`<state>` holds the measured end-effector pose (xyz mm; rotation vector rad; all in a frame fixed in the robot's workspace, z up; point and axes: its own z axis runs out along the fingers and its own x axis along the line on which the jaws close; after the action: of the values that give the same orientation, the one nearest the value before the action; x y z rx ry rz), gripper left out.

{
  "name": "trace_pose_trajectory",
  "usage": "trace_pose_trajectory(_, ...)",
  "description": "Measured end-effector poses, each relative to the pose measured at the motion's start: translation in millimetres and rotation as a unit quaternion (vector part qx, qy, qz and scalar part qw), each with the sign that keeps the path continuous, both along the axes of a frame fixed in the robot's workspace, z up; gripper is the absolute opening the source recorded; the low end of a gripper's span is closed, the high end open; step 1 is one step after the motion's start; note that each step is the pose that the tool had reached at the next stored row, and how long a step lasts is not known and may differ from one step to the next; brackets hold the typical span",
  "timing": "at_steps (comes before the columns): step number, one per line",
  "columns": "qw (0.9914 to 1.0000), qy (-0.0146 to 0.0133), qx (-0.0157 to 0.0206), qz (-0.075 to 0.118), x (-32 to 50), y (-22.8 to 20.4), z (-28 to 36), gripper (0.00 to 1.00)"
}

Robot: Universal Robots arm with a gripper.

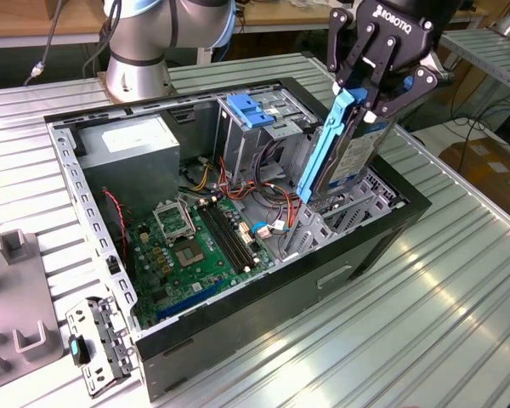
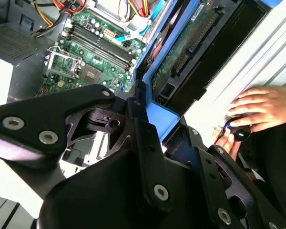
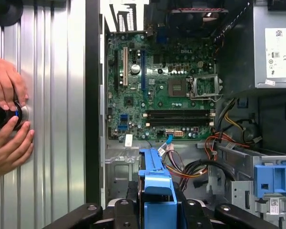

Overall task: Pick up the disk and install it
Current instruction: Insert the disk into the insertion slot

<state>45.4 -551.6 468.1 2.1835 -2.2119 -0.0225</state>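
The disk (image 1: 350,157), a hard drive in a blue plastic carrier, hangs tilted almost on edge over the open computer case (image 1: 382,234). Its lower end dips toward the metal drive bay (image 1: 336,217) at the exterior view's right. My gripper (image 1: 367,100) is shut on the upper end of the disk, one black finger on each side. The second wrist view looks along the disk (image 2: 190,50), showing its green circuit board and blue frame between the fingers (image 2: 145,143). In the first wrist view the blue carrier of the disk (image 3: 155,183) sticks out from my gripper (image 3: 155,212) above the case's front section.
Inside the case are the motherboard (image 1: 195,246), a grey power-supply box (image 1: 132,149), coloured cables (image 1: 263,191) and a blue latch (image 1: 251,109) on a metal cage. A person's hands (image 3: 7,119) hold a black knob on the ribbed table beside the case. Grey fixtures (image 1: 17,289) lie at the exterior view's left.
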Motion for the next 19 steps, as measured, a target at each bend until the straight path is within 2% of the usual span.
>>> trace_pose_trajectory(6,0.99998,0.0,0.0,0.007,17.3,-3.0,-7.0,0.37)
trace_pose_trajectory(9,0.99997,0.0,0.0001,0.007,20.2,-5.4,-10.1,0.37)
trace_pose_trajectory(12,0.99997,0.0,0.0,0.007,23.2,-7.4,-16.6,0.37)
trace_pose_trajectory(19,0.99997,0.0,0.0,0.007,23.4,-7.5,-22.7,0.37)
